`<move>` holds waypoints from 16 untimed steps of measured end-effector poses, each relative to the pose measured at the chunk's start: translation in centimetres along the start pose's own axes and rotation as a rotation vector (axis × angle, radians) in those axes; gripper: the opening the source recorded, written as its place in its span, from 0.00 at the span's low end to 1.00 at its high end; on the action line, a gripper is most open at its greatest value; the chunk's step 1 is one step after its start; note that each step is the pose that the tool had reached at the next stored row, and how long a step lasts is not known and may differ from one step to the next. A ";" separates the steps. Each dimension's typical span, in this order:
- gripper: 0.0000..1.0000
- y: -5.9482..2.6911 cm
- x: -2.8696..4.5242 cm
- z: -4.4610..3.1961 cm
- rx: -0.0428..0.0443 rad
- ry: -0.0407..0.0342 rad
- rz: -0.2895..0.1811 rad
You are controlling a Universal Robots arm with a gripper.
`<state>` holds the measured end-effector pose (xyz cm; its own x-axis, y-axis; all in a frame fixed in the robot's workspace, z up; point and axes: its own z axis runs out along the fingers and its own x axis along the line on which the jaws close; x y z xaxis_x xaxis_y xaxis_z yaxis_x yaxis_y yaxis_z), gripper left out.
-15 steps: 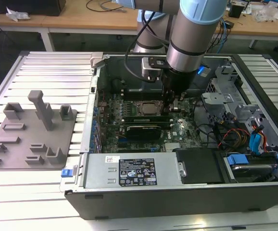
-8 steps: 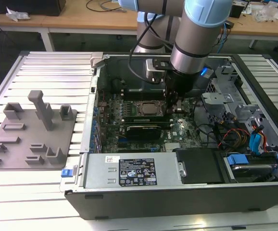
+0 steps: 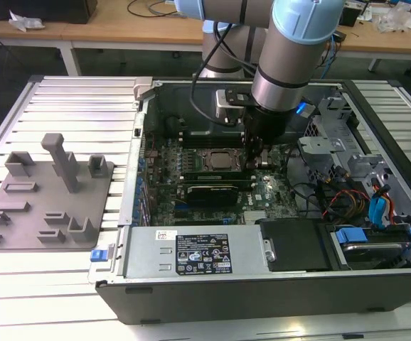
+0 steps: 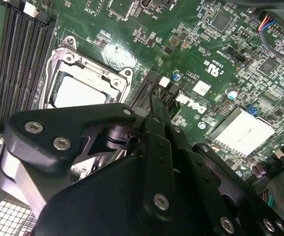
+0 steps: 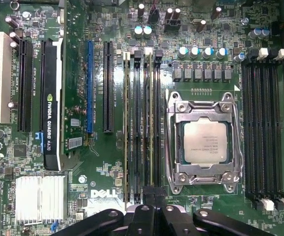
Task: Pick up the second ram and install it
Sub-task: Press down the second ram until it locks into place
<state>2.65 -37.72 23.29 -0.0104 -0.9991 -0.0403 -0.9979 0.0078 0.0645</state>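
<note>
The second ram (image 5: 150,123) is a thin dark strip seen edge-on, standing in one of the long black slots right beside the square metal CPU socket (image 5: 204,142). My gripper (image 5: 154,196) is at one end of that strip, its black fingers drawn together above it, holding nothing. In the second wrist view the gripper (image 4: 154,105) tapers to a narrow tip over the same slots, next to the CPU socket (image 4: 78,88). In the exterior view the gripper (image 3: 257,158) is deep in the open computer case, just to the exterior view's right of the CPU socket (image 3: 220,160).
Another strip (image 5: 127,123) stands two slots over. A black graphics card (image 5: 51,103) and a finned heat sink (image 5: 39,196) lie beyond it. Four bare slots (image 5: 262,132) flank the socket's other side. The grey block-studded tray (image 3: 42,192) sits outside the case, with cables and drive bays (image 3: 362,199) opposite.
</note>
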 end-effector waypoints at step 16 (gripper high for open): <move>0.08 -0.03 0.02 0.50 0.0003 -0.0001 0.000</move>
<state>2.65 -37.71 22.79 -0.0104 -0.9991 -0.0403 -0.9979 0.0078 0.0642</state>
